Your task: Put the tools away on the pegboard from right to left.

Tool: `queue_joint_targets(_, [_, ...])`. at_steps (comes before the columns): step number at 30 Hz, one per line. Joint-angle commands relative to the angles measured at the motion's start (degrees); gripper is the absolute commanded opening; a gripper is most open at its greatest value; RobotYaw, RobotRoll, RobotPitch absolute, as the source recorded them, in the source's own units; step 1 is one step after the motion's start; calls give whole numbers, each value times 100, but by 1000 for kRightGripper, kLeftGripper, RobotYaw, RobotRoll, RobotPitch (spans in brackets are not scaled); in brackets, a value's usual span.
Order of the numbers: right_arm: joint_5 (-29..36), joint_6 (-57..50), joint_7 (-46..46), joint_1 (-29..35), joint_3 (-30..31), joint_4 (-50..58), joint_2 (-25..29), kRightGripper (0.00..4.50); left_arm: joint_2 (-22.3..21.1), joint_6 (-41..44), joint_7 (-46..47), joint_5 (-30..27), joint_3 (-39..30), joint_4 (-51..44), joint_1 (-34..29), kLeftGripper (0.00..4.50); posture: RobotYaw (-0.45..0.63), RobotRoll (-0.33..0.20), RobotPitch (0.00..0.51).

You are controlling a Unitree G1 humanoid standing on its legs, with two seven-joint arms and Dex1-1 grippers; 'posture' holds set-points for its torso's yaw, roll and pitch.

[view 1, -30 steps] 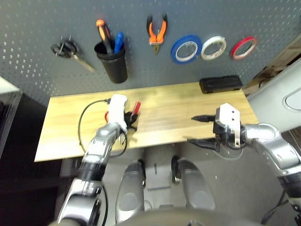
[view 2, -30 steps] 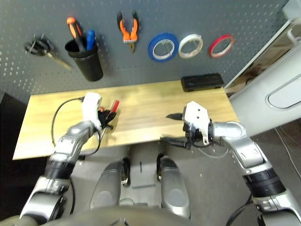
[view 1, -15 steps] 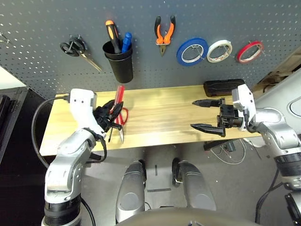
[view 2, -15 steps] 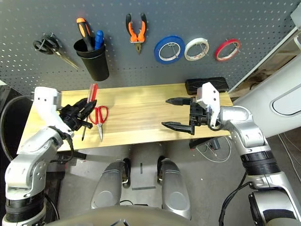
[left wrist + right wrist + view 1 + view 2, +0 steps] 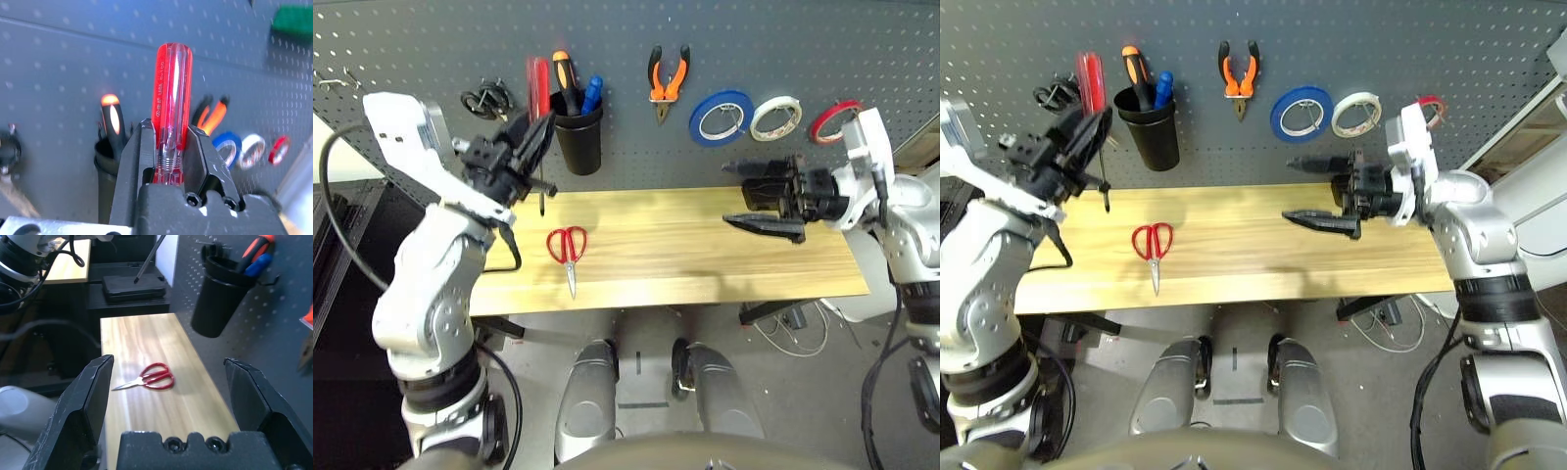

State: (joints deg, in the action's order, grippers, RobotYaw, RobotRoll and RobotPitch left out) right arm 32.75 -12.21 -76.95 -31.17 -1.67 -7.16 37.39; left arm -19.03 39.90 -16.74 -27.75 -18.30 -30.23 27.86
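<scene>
Left wrist view: left hand (image 5: 171,152) pinches the red-handled screwdriver (image 5: 171,105), seemingly upright; right hand (image 5: 766,196) spread.

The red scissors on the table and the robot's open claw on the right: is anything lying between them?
No. In the left eye view only bare wooden table runs from the red scissors to the open right gripper, which hangs above the table.

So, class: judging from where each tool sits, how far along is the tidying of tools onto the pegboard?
Done: the red tape ring and the pliers hang on the pegboard. In hand: the left gripper is shut on the red screwdriver, raised near the black cup. Left: the red scissors lie on the table. The right gripper is open and holds nothing.
</scene>
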Motion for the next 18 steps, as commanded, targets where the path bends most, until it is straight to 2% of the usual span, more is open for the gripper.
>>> queue_joint_targets(1, [-79,91,20,-7,-101,-65,-11,4500,57,-439,62,-68,-78,685,517,875,99,0,91])
queue_joint_targets(5, [-85,77,133,60,-86,30,-81,4500,131,-1259,64,214,27,1699,1153,875,84,0,93])
queue_joint_targets(11, [-67,-6,316,277,-106,316,-110,4500,531,-2406,246,432,61,3248,2088,875,41,0,98])
queue_joint_targets(18, [20,-162,517,625,-220,745,-47,4500,765,-3603,500,783,116,4546,2556,875,-3,0,108])
